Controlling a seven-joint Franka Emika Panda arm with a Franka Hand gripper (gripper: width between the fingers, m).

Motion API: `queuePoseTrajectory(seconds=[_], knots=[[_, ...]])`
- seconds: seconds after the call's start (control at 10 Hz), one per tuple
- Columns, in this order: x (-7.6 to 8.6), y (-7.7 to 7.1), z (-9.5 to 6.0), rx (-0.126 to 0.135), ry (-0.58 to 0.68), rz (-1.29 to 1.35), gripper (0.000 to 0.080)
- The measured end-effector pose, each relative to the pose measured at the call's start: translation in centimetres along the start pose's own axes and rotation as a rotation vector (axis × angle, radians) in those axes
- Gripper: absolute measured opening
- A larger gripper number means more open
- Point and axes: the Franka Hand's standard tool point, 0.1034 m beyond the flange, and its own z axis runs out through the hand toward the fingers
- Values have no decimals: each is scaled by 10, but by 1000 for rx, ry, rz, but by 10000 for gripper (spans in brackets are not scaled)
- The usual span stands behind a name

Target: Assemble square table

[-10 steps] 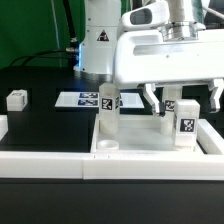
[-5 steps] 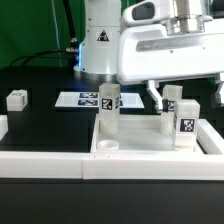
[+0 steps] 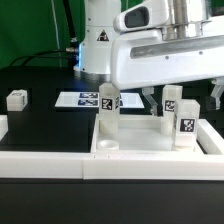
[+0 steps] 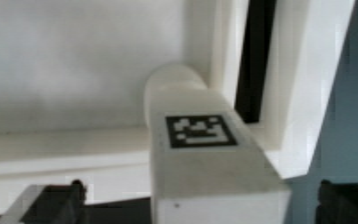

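Observation:
The white square tabletop (image 3: pixel 132 147) lies upside down at the front of the exterior view. Three white tag-marked legs stand upright on it: one at the far left corner (image 3: pixel 110 101), one at the far right (image 3: pixel 172 104) and one at the near right (image 3: pixel 185 126). A fourth leg (image 3: pixel 16 98) lies loose on the black table at the exterior view's left. My gripper (image 3: pixel 184 90) is open and hovers above the near right leg. In the wrist view that leg (image 4: pixel 201 135) stands between the two dark fingertips (image 4: pixel 51 205), which do not touch it, with my gripper (image 4: pixel 197 206) wide apart around it.
The marker board (image 3: pixel 78 99) lies behind the tabletop. A low white border wall (image 3: pixel 40 164) runs along the front left. The robot's base (image 3: pixel 98 40) stands at the back.
The open gripper has stayed at the near right leg, with its fingers at the same height. The leg stays upright in place. Nothing else has moved either.

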Motion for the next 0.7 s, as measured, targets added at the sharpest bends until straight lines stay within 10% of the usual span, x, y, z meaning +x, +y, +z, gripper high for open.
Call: queuePoseTrajectory(seconds=[0.7], knots=[[7,9,8,8,-77,22,605]])
